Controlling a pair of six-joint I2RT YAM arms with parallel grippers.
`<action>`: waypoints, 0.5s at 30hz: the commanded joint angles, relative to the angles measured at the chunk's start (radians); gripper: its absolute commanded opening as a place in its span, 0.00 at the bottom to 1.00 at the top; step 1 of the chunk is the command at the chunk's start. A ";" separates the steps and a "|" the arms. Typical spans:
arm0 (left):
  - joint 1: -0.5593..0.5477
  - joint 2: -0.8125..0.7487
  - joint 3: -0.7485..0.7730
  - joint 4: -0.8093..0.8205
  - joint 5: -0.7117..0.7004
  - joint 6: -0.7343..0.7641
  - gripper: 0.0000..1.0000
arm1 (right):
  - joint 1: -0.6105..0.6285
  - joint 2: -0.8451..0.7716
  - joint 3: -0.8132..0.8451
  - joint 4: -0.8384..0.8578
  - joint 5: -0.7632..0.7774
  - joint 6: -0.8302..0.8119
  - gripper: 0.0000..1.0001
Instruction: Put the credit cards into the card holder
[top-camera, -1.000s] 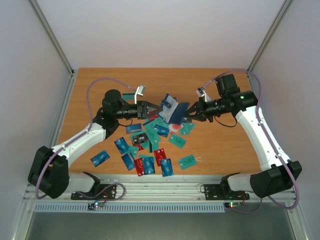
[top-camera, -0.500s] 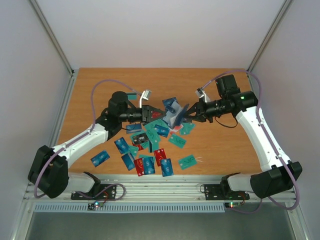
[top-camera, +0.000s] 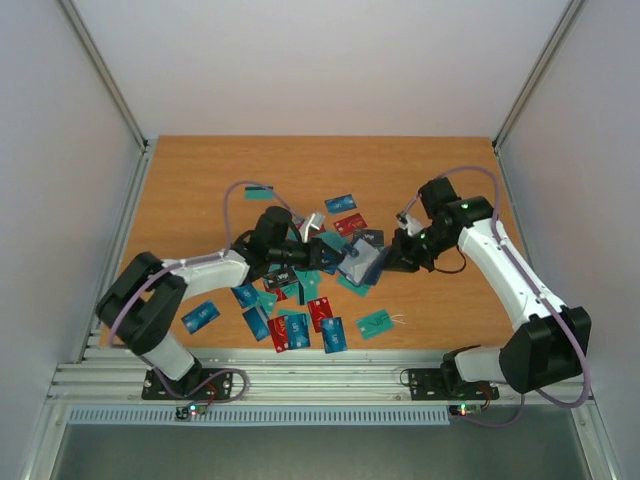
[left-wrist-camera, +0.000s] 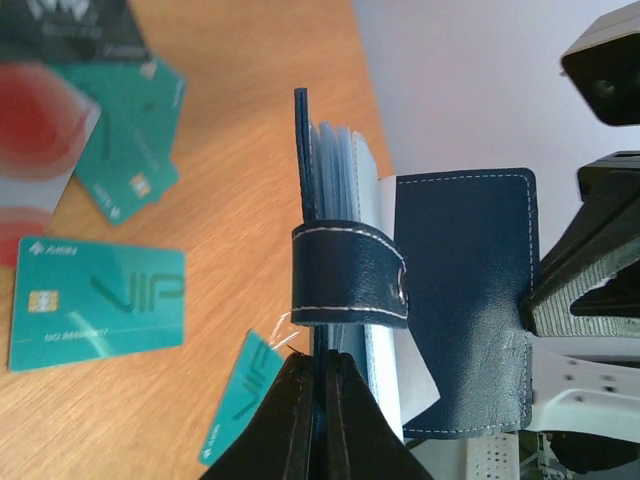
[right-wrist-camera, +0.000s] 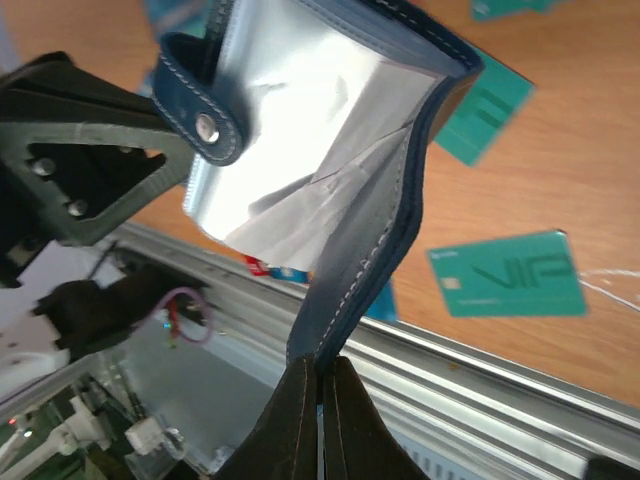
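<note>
Lab enclosure: aluminium frame (top-camera: 100, 60), white walls (top-camera: 320, 60)

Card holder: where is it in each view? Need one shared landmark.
Top external: card holder at picture centre, slightly right.
Left wrist: centre to right, edge-on, navy cover on the right.
Right wrist: upper centre, spread open, clear sleeves showing.
Landmark: clasp tab, in both wrist views; too small from above.

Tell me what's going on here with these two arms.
The card holder is held open between the two grippers near the middle of the table. The left gripper is shut on the edge of one cover, the right gripper on the other, with the clear sleeves fanned out between. The cards lie scattered on the table; neither gripper holds one.
</note>
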 joint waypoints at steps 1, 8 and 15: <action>-0.041 0.100 -0.042 0.191 -0.051 -0.041 0.00 | 0.004 0.027 -0.097 0.046 0.121 -0.028 0.01; -0.105 0.286 -0.003 0.317 -0.097 -0.058 0.00 | -0.011 0.141 -0.203 0.125 0.265 -0.025 0.01; -0.145 0.392 0.104 0.283 -0.176 -0.065 0.00 | -0.092 0.191 -0.204 0.113 0.338 -0.061 0.11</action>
